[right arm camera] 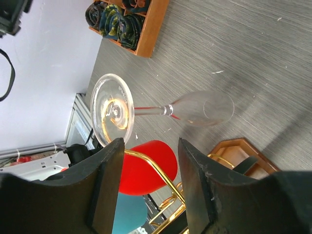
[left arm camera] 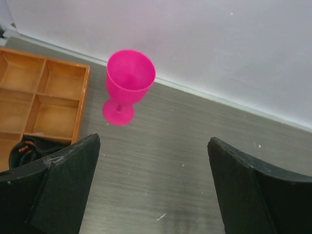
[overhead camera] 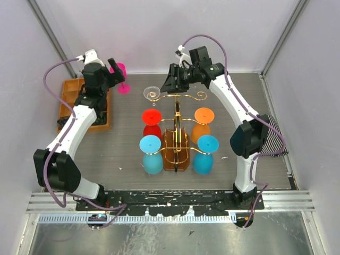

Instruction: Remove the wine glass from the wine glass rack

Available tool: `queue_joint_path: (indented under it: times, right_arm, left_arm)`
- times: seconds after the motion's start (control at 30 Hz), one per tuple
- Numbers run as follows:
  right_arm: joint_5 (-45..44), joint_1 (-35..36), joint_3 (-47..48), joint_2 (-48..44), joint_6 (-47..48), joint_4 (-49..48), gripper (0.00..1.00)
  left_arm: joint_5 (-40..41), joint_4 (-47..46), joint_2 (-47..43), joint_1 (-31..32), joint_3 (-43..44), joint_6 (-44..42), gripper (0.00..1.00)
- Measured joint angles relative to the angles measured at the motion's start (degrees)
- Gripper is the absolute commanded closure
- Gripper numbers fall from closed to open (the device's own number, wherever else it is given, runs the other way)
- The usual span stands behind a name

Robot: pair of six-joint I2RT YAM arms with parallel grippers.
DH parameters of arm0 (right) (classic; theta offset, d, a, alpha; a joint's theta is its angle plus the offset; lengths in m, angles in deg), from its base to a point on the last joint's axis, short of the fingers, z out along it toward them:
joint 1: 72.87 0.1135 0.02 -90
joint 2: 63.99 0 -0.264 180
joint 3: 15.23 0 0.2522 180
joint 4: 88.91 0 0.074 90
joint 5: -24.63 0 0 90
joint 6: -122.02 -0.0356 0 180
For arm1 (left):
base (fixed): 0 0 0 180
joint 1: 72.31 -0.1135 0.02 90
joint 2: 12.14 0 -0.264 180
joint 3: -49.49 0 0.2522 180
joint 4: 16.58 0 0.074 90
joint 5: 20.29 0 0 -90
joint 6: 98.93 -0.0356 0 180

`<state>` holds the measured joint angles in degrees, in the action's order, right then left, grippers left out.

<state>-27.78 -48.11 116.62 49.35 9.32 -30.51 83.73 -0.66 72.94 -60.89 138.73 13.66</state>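
The gold wire rack (overhead camera: 177, 114) stands mid-table on its brown base. Upside down on its arms hang a red glass (overhead camera: 152, 116), an orange glass (overhead camera: 204, 116), two blue glasses (overhead camera: 151, 144) and, on the far left arm, a clear wine glass (overhead camera: 152, 93). My right gripper (overhead camera: 171, 82) is open just behind the rack top. In the right wrist view its jaws (right arm camera: 148, 146) straddle a gold arm (right arm camera: 156, 168), with the clear glass (right arm camera: 146, 109) just beyond the fingertips, untouched. My left gripper (overhead camera: 114, 66) is open and empty (left arm camera: 153, 141), to the left of a pink glass (left arm camera: 127, 80) standing upright on the table.
An orange compartment tray (overhead camera: 69, 93) with dark rolled items lies at the back left, beside the pink glass (overhead camera: 121, 77); it also shows in the wrist views (left arm camera: 44, 97) (right arm camera: 146, 24). A striped cloth (overhead camera: 273, 135) lies at the right edge. Walls close in behind.
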Motion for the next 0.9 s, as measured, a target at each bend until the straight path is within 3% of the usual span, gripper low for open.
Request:
queue_joint_path:
  times: [0.33,0.77,0.9]
  right_arm:
    - [1.2,2.1,3.5,2.9,-1.9,-2.7,0.52]
    - [2.4,2.9,4.5,4.1,-3.2,-3.1,0.97]
    - [3.9,2.9,4.5,4.1,-3.4,-3.8,1.0]
  left_arm:
    - [-1.5,4.2,-2.9,0.0,-1.8,0.8,0.02]
    - [-2.0,6.0,-3.5,0.0,-2.4,1.3,0.02]
    - [-2.0,6.8,-3.5,0.0,-2.4,1.3,0.02]
